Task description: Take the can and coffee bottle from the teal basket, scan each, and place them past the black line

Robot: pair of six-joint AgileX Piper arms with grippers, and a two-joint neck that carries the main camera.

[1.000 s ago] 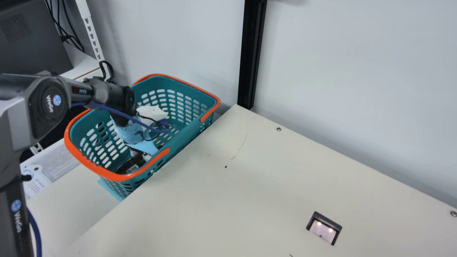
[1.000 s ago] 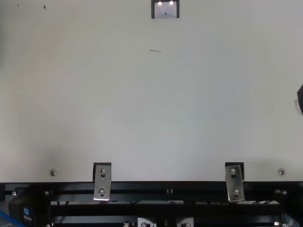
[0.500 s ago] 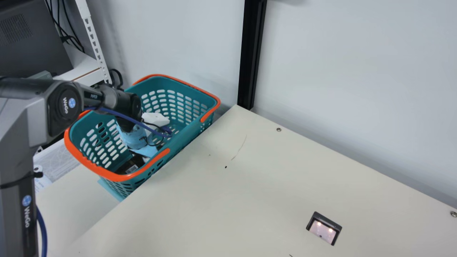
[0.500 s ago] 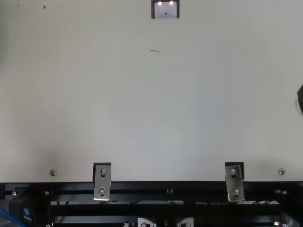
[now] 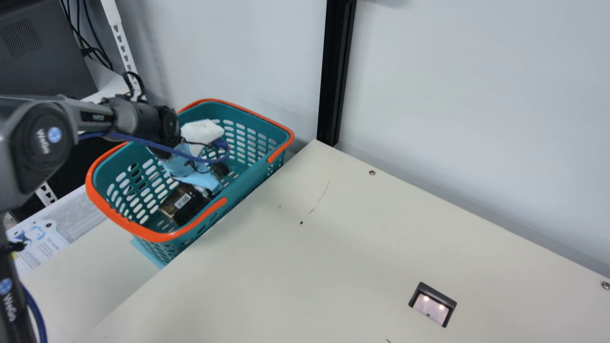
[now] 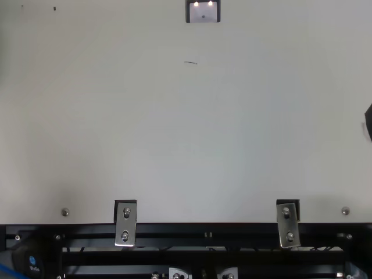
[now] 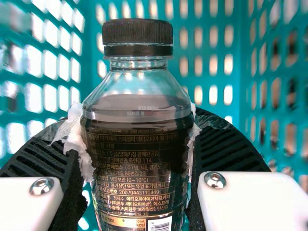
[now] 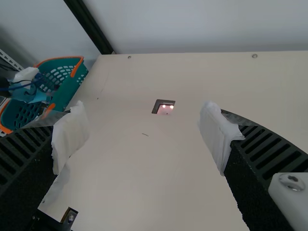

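Observation:
In the main view my left gripper [image 5: 193,174], wrapped in light blue, is inside the teal basket [image 5: 238,174]. The dark coffee bottle [image 5: 178,207] is beside it there, raised within the basket. The left wrist view shows the bottle [image 7: 139,144] upright, black cap at the top, between the padded fingers of my left gripper [image 7: 137,144], which is shut on its body. Basket walls stand behind it. In the right wrist view my right gripper [image 8: 144,139] is open over the table, with nothing between its fingers.
A scanner [image 5: 433,305] with two lit spots is set in the cream table [image 5: 295,267], right of the basket. A black post [image 5: 336,71] stands against the wall behind the table's corner. Metal brackets [image 6: 125,224] line the table's front edge in the top view.
My left arm first dipped slightly towards the basket, then rose and drew back to the left. The bottle has come up with its gripper from lower in the basket.

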